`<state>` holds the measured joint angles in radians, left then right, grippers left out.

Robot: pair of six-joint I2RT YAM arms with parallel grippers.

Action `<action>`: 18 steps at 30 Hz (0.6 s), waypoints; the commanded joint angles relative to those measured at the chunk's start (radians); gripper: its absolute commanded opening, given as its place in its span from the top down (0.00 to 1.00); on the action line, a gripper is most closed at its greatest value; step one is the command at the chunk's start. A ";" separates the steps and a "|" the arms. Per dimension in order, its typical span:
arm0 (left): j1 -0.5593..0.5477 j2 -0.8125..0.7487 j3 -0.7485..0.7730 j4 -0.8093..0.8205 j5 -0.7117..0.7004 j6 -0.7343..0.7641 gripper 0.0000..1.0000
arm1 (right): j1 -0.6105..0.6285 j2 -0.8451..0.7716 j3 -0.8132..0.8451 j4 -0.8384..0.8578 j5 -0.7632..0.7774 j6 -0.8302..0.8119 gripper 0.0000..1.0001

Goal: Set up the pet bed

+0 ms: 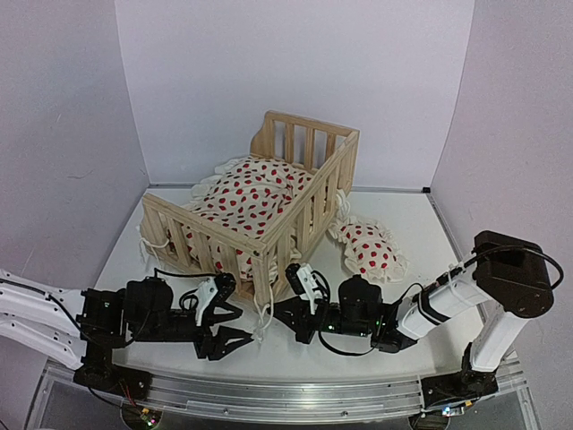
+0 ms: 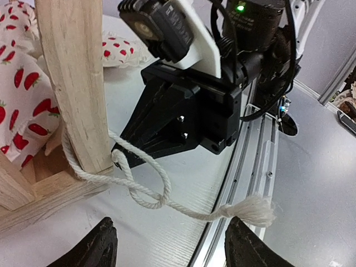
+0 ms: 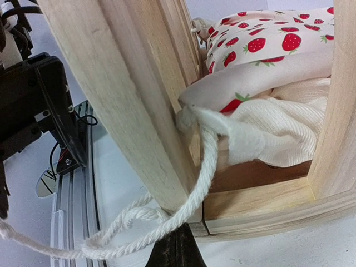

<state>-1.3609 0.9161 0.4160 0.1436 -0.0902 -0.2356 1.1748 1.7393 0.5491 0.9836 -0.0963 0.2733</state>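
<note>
Left claw (image 1: 233,325): fingers apart, just before pet bed (image 1: 262,267) corner post.
Right claw (image 3: 175,251): closed, at tie string (image 2: 140,192).
Beside: small pillow (image 1: 367,248).

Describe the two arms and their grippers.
The left arm and right arm share white links, black joint housings and thin black cables. The left gripper and right gripper are black, with tapered fingers and a white housing on top. A green light shows on the right arm.

Left fingers (image 2: 99,248) cut off by bottom edge, pet bed (image 2: 72,83) cropped to one corner post
</note>
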 commanded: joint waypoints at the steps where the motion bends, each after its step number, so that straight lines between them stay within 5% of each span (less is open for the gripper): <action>1: 0.006 0.091 0.088 -0.085 0.004 -0.015 0.29 | 0.000 -0.011 0.015 0.076 -0.007 -0.009 1.00; 4: 0.007 0.097 0.097 -0.090 0.103 0.036 0.15 | 0.000 -0.015 0.010 0.076 -0.003 -0.008 1.00; 18: 0.021 0.070 0.123 -0.164 0.287 0.142 0.11 | -0.003 -0.015 0.009 0.075 -0.013 -0.011 1.00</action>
<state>-1.3510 1.0107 0.4984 0.0032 0.1379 -0.1200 1.1740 1.7393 0.5488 0.9848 -0.0978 0.2733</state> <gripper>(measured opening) 0.882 0.014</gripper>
